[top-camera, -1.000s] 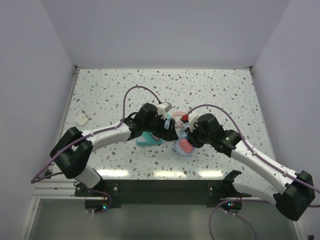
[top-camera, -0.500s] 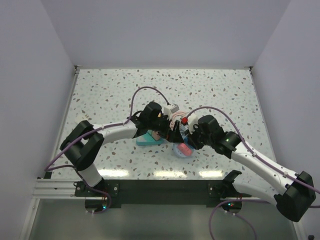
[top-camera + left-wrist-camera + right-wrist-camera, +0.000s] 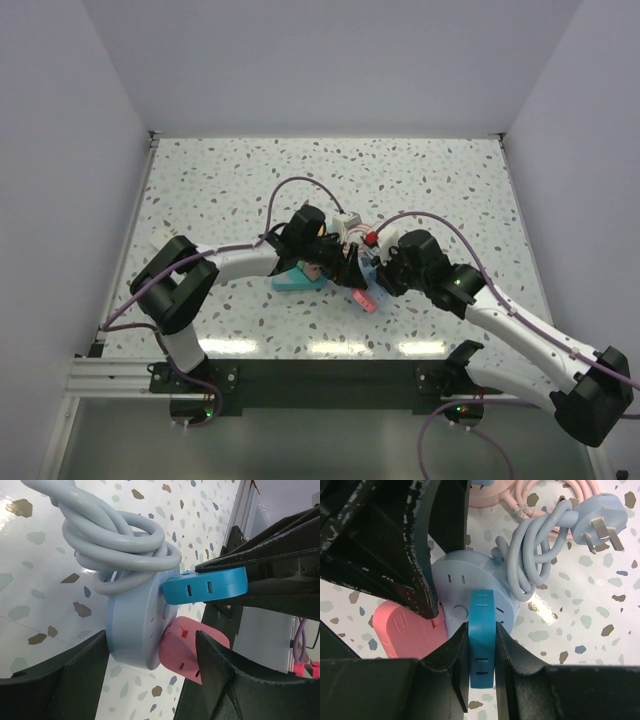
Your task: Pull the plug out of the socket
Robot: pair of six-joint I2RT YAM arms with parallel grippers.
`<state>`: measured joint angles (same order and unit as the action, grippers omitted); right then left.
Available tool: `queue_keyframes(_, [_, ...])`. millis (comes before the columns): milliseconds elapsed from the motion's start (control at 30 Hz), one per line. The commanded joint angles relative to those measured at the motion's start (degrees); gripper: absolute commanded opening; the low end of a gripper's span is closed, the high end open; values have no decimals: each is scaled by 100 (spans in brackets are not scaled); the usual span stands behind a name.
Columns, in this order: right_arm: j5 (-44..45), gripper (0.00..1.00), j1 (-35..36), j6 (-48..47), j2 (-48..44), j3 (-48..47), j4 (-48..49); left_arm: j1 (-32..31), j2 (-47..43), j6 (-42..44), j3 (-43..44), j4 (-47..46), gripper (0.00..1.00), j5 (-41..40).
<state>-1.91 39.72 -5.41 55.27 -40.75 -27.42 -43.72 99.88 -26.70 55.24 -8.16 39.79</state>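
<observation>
The speckled white table top (image 3: 250, 175) spreads out on every side of the left claw (image 3: 352, 272) and the right claw (image 3: 378, 272). Beyond them stands a plain pale back wall (image 3: 330, 60). The left wall (image 3: 60, 200) and the right wall (image 3: 590, 150) rise well off to either side. A metal rail (image 3: 140, 200) runs along the table's edge, far out from the left claw. Nearer than both, bright patches of light (image 3: 330, 347) lie along the front edge, then a dark strip (image 3: 330, 375).
</observation>
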Motion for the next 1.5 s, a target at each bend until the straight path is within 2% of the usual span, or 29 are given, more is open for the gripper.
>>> queue_keyframes(0, [70,0,-26,49,-279,-398,914,-40,120,-63,-48,-307,72,432])
queue_keyframes(100, [-98,0,-18,110,-262,-381,905,-40,164,-318,-137,-730,61,590])
queue_keyframes(200, [-283,0,-26,128,-157,-425,844,-40,225,-503,-145,-1011,42,687])
queue_keyframes(233, [-336,0,-18,119,-139,-442,826,-40,225,-538,-137,-1064,30,697])
queue_keyframes(300, [-388,0,-18,119,-95,-442,843,-40,217,-608,-110,-1178,19,732])
queue_keyframes(333, [-415,0,-17,119,-77,-451,835,-40,208,-626,-110,-1222,8,732])
queue_keyframes(400, [-433,0,-26,128,-42,-477,835,-40,182,-687,-84,-1301,0,749])
queue_keyframes(533, [-433,0,-26,110,107,-574,712,-40,164,-819,-75,-1451,0,820])
queue_keyframes(733, [-266,0,-18,163,28,-1215,36,109,401,-292,443,112,0,-322])
queue_keyframes(900, [-186,0,-26,181,-182,-1769,-790,452,577,-345,487,289,0,-525])
queue_keyframes(1100, [6,0,-26,338,-104,-1734,-861,523,709,-371,742,325,0,-455])
queue_keyframes(1133, [163,0,-18,452,-43,-1743,-870,523,674,-423,751,246,0,-420])
queue_keyframes(1167, [913,0,-26,497,-25,-1743,-870,523,639,-520,760,88,0,-385])
queue_keyframes(1233, [1707,0,-35,899,28,-1761,-774,523,516,-582,821,8,0,-384])
queue_keyframes(1267, [2399,0,-52,980,89,-1830,-782,523,481,-626,856,-53,0,-376])
queue_keyframes(1367, [3975,0,-236,1646,825,-2102,-1185,523,322,-713,979,-150,0,-297])
queue_keyframes(1400, [4310,0,-716,1831,1045,-2269,-1509,523,279,-749,1023,-159,0,-279])
queue_keyframes(1467, [4287,0,-1333,2350,1711,-2341,-1722,523,191,-819,1050,-177,0,-261])
